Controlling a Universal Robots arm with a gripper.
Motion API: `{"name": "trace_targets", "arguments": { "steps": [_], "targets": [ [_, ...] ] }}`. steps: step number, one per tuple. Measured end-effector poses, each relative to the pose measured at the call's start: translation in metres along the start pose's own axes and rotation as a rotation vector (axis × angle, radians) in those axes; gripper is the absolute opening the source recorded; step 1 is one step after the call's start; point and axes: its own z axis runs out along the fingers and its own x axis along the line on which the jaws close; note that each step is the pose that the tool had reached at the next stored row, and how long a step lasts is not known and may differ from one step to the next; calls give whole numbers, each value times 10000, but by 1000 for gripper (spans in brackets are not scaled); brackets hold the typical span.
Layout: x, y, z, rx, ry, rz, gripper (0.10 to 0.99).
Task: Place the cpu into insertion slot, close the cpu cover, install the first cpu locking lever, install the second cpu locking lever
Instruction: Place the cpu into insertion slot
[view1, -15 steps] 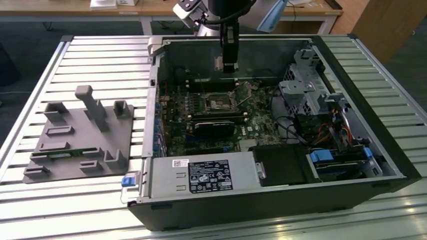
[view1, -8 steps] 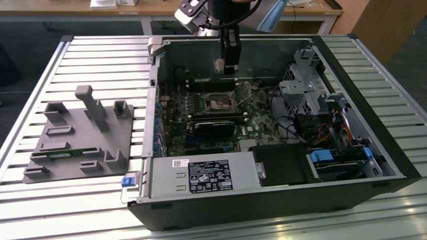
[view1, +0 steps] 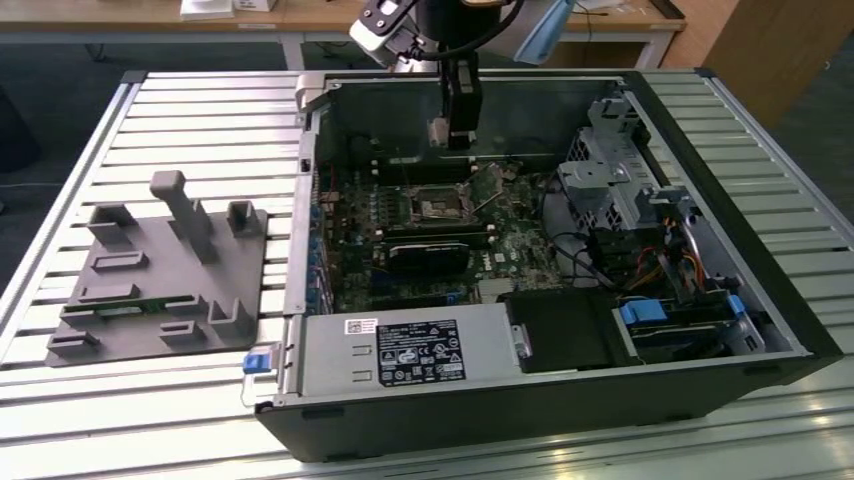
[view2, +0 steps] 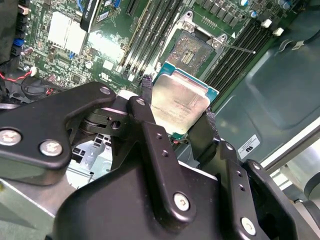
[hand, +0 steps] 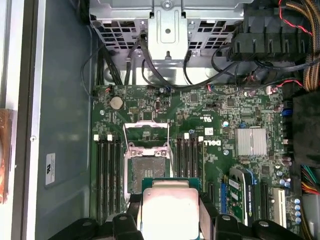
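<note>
Slatted table (view1: 200, 120): fills the exterior view and carries a grey fixture (view1: 167, 265) at the exterior view's left.
Computer case (view1: 534, 410): lies on its side in the centre and right of the exterior view, open side up.
Motherboard (hand: 225, 110): green, on the floor of the case.
Gripper (view1: 451, 138): hangs at the upper centre of the exterior view, reaching down into the case. Its two black fingers (view2: 145, 102) are clamped on opposite edges of the cpu.
Cpu cover (hand: 146, 134): swung up and open, clear of the socket.
Insertion slot (hand: 146, 169): bare, nothing seated in it. In the exterior view it sits at the frame's centre (view1: 437, 205), straight below the gripper.
Cpu (view2: 180, 107): held between the fingers with its pale face towards both wrist cameras, above the board and apart from the slot. In the first wrist view its edges (hand: 170, 210) run parallel to the slot's rim, and the slot lies just beyond its leading edge.
</note>
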Motion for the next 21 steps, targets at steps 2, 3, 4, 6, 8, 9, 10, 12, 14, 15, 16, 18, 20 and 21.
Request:
{"name": "trace_targets", "arguments": {
  "steps": [2,3,4,6,8,9,10,12,14,15,16,18,20,21],
  "targets": [
    [-1,-2,16,0,-2,0,537],
    [-1,-2,25,0,-2,1,537],
    [-1,-3,34,0,-3,2,537],
    [-1,-3,49,1,-5,0,537],
    [-1,-4,62,1,-7,0,537],
    [-1,-5,69,1,-7,0,537],
    [-1,-5,74,1,-7,-1,537],
    [-2,-6,86,0,-7,0,537],
    [-2,-8,102,1,-7,0,537],
    [-2,-8,109,1,-7,0,537],
    [-2,-9,117,1,-7,0,537],
    [-2,-10,133,0,-6,0,537],
    [-3,-11,147,1,-7,0,537],
    [-3,-12,155,1,-7,0,537]
  ]
}}
